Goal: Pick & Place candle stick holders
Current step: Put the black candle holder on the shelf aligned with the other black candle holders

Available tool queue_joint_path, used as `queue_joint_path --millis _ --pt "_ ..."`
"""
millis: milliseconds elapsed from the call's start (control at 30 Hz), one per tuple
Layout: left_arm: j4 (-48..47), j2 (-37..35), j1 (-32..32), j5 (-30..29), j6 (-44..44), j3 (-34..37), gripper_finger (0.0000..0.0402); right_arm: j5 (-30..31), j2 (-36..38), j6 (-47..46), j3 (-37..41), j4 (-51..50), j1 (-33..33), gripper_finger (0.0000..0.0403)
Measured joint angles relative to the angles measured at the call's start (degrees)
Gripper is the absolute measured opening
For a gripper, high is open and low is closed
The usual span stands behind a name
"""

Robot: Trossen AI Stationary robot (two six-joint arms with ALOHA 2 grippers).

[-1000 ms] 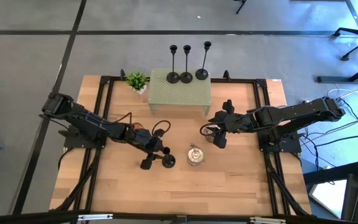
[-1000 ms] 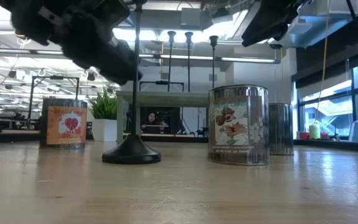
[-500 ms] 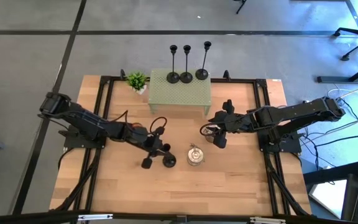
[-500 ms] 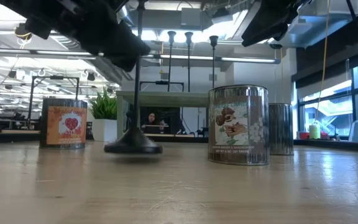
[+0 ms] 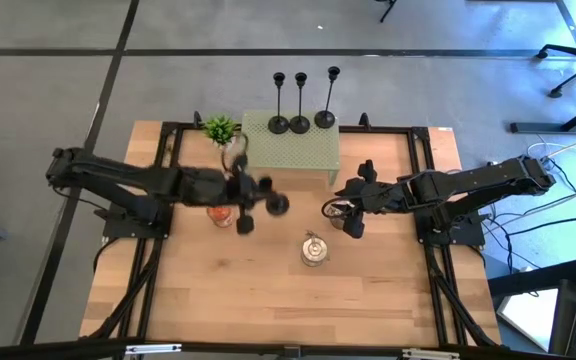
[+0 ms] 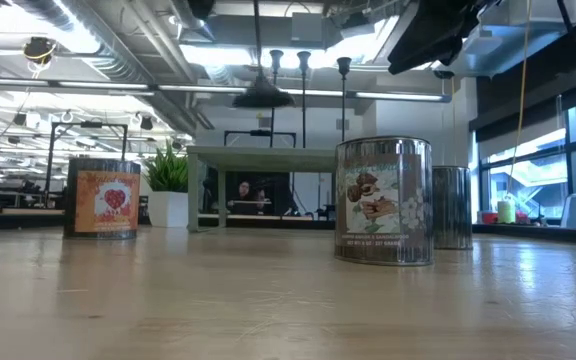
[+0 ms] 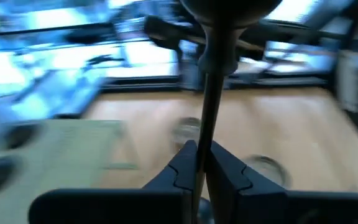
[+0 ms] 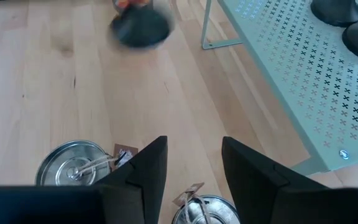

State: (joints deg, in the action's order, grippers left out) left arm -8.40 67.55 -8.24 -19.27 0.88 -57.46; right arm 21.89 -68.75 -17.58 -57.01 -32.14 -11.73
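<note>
Three black candle stick holders (image 5: 299, 122) stand by their disc bases on the pale green perforated stand (image 5: 288, 152) at the far middle. A fourth candle stick holder (image 6: 260, 95) hangs in the air with my left gripper (image 5: 254, 198) shut on it, just in front of the stand; its disc base (image 5: 278, 204) shows beside the fingers. My right gripper (image 5: 348, 200) waits open right of centre, above a silver-lidded jar (image 8: 73, 165), with nothing between its fingers (image 8: 145, 168). My left gripper pinches the candle stick holder's thin stem (image 7: 206, 134) between its two fingers, well above the disc base. The fingers come from the table's left, near level, and lie across the stem. The holder hangs about upright, its base (image 6: 260, 97) lifted clear of the table.
Squat jars stand on the wood: an orange one (image 5: 220, 213) under my left arm, a silver one (image 5: 313, 250) near the middle, another (image 5: 340, 214) under my right gripper. A small green plant (image 5: 220, 128) stands left of the stand. A black frame (image 5: 158, 160) borders the table.
My left gripper has risen and gone toward the far edge and the green stand, tipping up toward level. The candle stick holder's base has left the table and now hangs high, still about upright.
</note>
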Motion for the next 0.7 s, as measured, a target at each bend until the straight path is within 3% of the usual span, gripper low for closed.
queue_joint_path --millis 67,267,467,533,700 --pt "-3.2 -1.1 1.9 -3.0 0.7 -3.4 0.0014 0.0 0.0 0.0 0.0 0.1 0.0 0.0158" --pt "-7.0 -5.3 9.9 -3.9 -2.6 -8.1 0.0014 0.2 0.0 0.5 0.0 0.3 0.0 0.0158" --pt "-11.3 -6.8 24.0 -4.7 -1.6 -8.6 0.0014 0.2 0.0 1.1 0.0 0.3 0.0 0.0158" --pt "-11.8 -5.8 28.9 -2.8 -0.8 -8.6 0.0014 0.2 0.0 1.5 0.0 0.3 0.0 0.0158" --pt "-9.7 -0.7 39.3 9.8 0.1 -8.6 0.0014 0.2 0.0 2.6 0.0 0.6 0.0 0.0158"
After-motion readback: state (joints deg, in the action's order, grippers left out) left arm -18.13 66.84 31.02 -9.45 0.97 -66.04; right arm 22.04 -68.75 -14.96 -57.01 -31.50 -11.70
